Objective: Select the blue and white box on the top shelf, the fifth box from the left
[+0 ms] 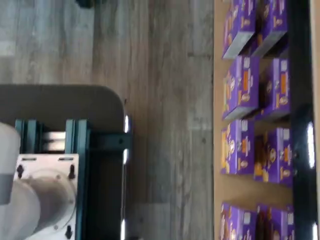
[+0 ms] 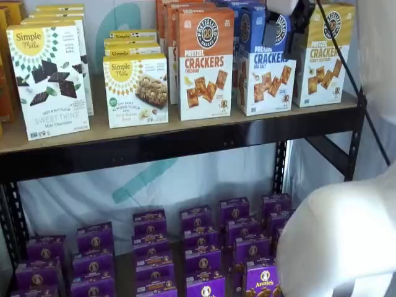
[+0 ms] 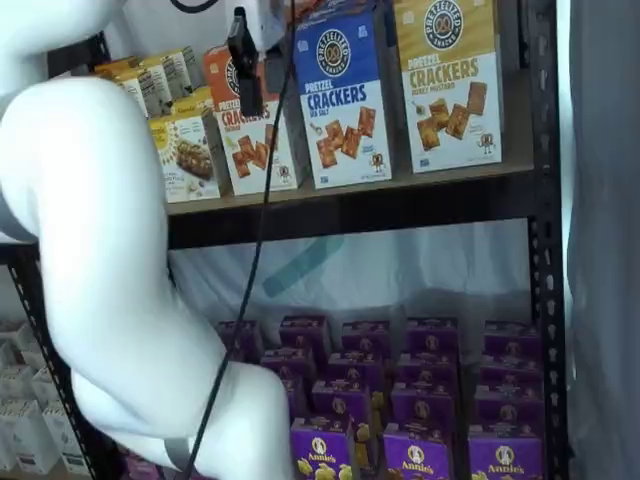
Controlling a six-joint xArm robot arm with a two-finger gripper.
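Approaching the blue box [image 3: 345,95] from the front, the tool [image 3: 243,60] hangs level with the upper part of the cartons on the top shelf [image 2: 185,127]. In a shelf view only one black finger shows, side-on, so the frames alone do not give the gap; the jaws stand as wide as they go, and nothing is held in them.

Risks from this position:
- Wrong pick. The orange carton [image 2: 205,62] stands just beside the blue box on one side and the yellow carton [image 3: 447,80] on the other. A small sideways error would put a finger on a neighbour.
- Toppling. The cartons are tall and upright; a finger striking a face instead of passing a side would likely push the box back or tip it.
- Cable snag. The black cable [image 3: 262,230] hangs beside the tool and could drag across carton fronts.

The blue box stands at the front edge of the top shelf, between the orange and yellow cartons. In a shelf view the tool [image 2: 291,21] overlaps its upper blue half [image 2: 257,31]; whether they touch cannot be told
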